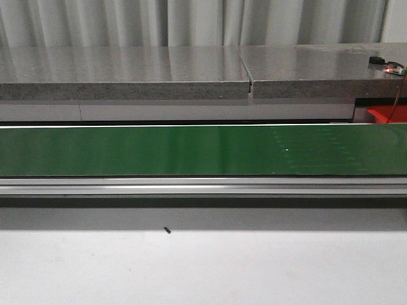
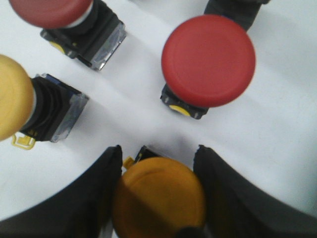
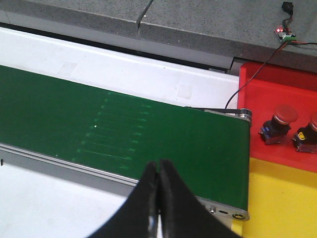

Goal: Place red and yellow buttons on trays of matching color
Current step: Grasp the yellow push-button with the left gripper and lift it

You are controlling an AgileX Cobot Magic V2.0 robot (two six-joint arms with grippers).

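Observation:
In the left wrist view my left gripper has its two black fingers against both sides of a yellow button that stands on the white table. A red button stands just beyond it. Another red button and another yellow button stand off to one side. My right gripper is shut and empty above the near rail of the green belt. The red tray holds two red buttons. The yellow tray lies next to it. Neither gripper shows in the front view.
The green conveyor belt runs across the front view, with a grey stone counter behind it and the white table before it. A corner of the red tray shows at the far right. A small circuit board with wires lies on the counter.

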